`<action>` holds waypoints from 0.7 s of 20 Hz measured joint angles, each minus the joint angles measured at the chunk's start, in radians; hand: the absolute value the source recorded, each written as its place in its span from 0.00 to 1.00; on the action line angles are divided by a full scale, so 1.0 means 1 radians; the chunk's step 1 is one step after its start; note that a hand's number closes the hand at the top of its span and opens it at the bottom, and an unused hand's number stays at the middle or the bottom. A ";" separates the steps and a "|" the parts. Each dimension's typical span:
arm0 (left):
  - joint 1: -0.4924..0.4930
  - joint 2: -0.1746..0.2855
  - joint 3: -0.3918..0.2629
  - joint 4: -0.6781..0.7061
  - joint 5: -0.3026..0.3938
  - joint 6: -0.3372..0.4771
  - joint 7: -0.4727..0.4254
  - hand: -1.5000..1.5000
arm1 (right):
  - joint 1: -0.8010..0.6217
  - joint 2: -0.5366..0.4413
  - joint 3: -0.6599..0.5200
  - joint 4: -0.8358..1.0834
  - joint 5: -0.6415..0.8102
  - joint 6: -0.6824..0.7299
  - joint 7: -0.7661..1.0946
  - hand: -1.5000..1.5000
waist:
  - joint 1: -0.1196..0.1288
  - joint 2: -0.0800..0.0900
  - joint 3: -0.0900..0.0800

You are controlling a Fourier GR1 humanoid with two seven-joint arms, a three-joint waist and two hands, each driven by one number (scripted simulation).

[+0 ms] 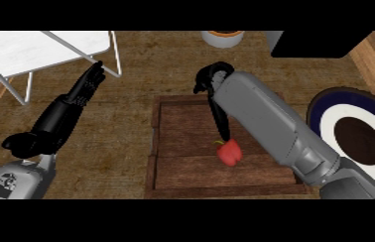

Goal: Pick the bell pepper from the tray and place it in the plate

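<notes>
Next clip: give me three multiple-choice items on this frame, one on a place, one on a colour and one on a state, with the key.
1. Where does the bell pepper lie?
A on the wooden tray; B in a bowl; C on the floor.
2. What colour is the bell pepper?
A green; B yellow; C red.
3. How is the left robot hand?
A curled round the pepper; B open, fingers straight; C out of view.
Key: 1 A, it rests on the tray's planks; 2 C, its skin is red; 3 B, its fingers point straight up left of the tray, holding nothing.
</notes>
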 measured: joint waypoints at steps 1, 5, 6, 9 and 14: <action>0.006 0.002 0.003 -0.009 0.000 -0.005 0.003 0.50 | -0.015 0.002 -0.007 0.022 0.004 0.001 0.004 0.00 | 0.001 0.000 0.000; 0.010 -0.003 0.024 -0.005 0.001 -0.029 -0.007 0.50 | -0.050 0.007 -0.030 0.089 0.030 0.010 0.004 0.00 | 0.001 0.001 0.000; 0.004 -0.007 0.027 0.004 0.000 -0.035 -0.008 0.50 | -0.067 0.015 -0.041 0.115 0.030 0.016 0.002 0.00 | 0.002 0.002 0.000; 0.006 -0.021 0.031 -0.013 -0.010 -0.034 0.009 0.50 | -0.075 0.031 -0.059 0.164 0.037 0.035 -0.007 0.00 | 0.002 0.002 0.001; 0.004 -0.038 0.041 -0.007 -0.032 -0.044 0.015 0.50 | -0.052 0.052 -0.058 0.185 0.066 0.065 -0.022 0.00 | -0.003 0.001 0.001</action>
